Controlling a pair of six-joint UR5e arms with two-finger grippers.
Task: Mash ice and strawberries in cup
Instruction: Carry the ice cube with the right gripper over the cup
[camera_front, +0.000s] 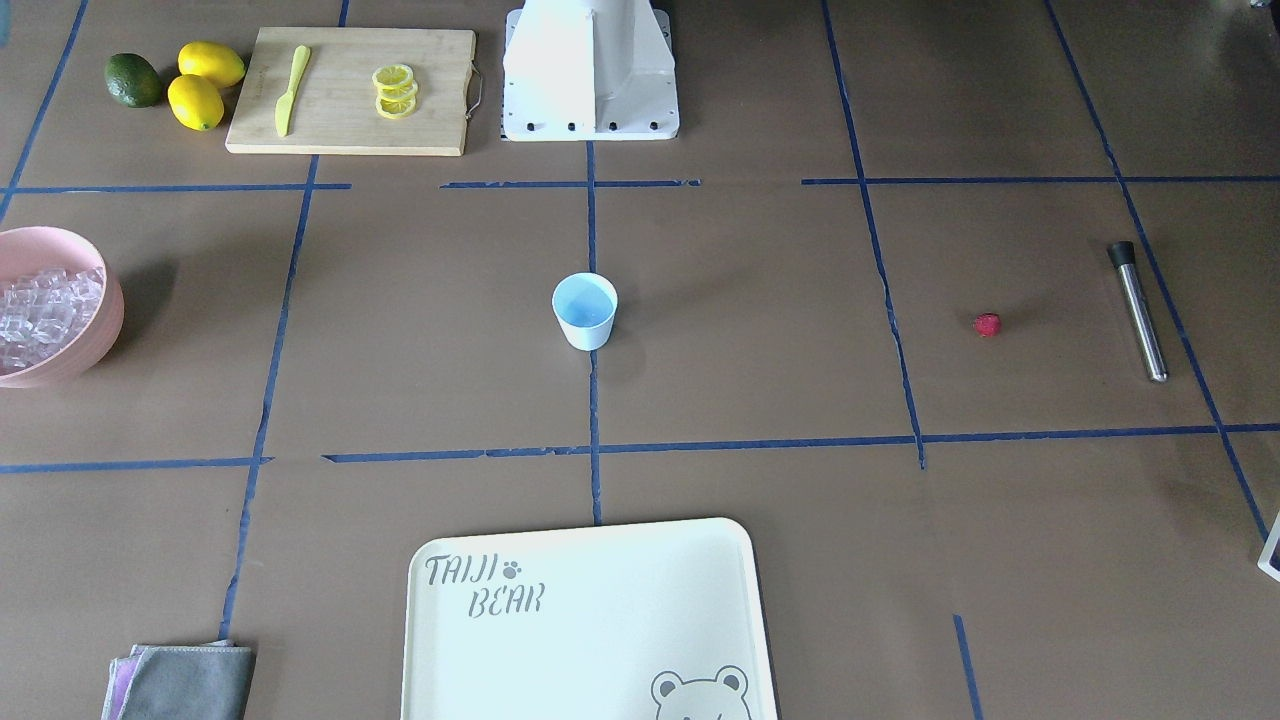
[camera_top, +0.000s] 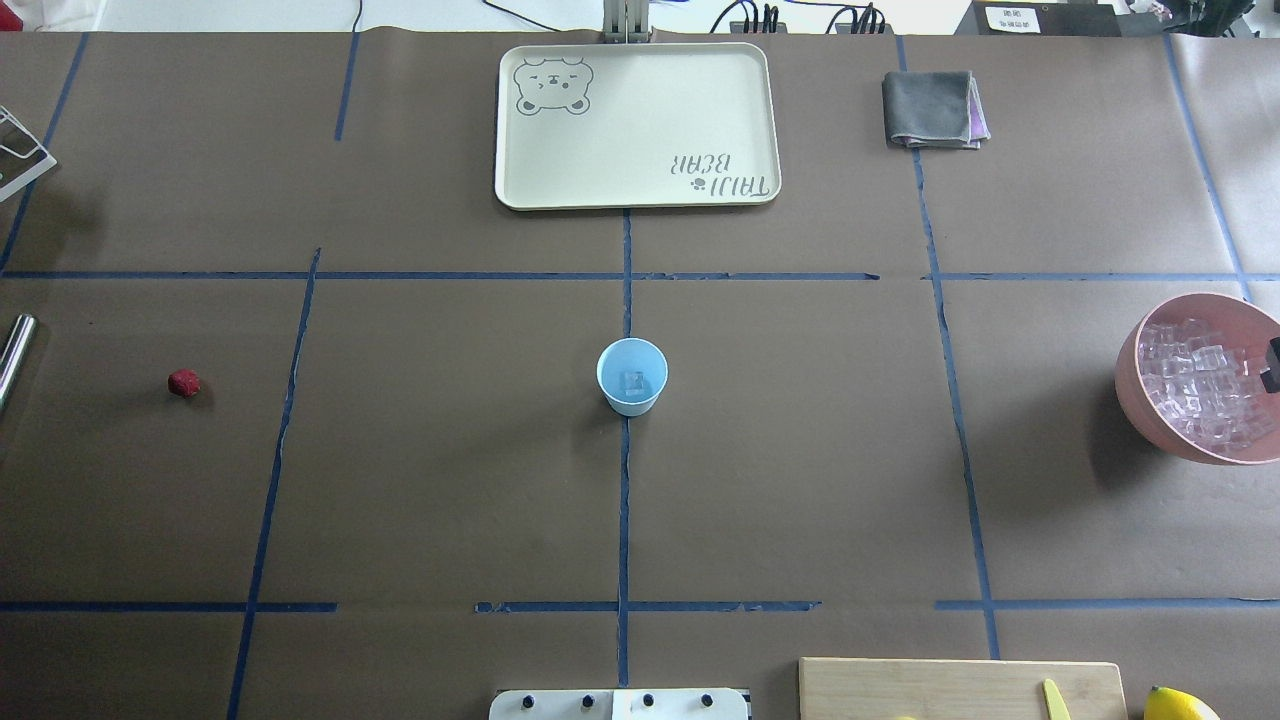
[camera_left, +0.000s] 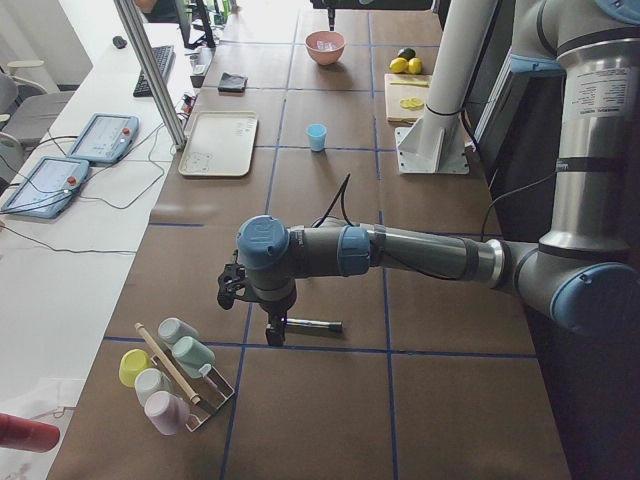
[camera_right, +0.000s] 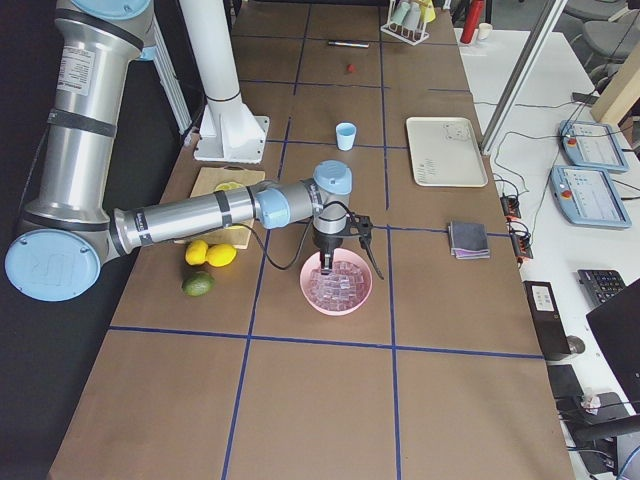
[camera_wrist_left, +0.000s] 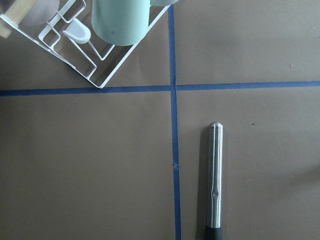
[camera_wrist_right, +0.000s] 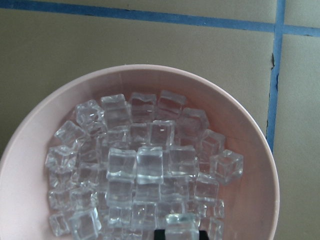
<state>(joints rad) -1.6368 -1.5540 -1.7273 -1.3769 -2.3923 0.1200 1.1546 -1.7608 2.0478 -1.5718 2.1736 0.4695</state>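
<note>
One ice cube (camera_wrist_right: 182, 222) at six o'clock, I find clamped in right gripper (camera_wrist_right: 180, 233); left gripper (camera_left: 272, 336) is empty, whether open or closed I cannot tell

- The table (camera_top: 400, 480) is covered with brown paper, which blue tape (camera_top: 623, 500) divides into squares.
- Along its operators' edge stands a white bench (camera_left: 60, 260) with two control tablets (camera_left: 103, 138) and cables.
- A metal post (camera_left: 150, 70) rises at this edge.

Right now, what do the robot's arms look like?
Both the left arm and the right arm are shiny silver-grey tubes joined by round light-blue caps. A thin black cable loops by each wrist, and each arm ends in small black jaws.
</note>
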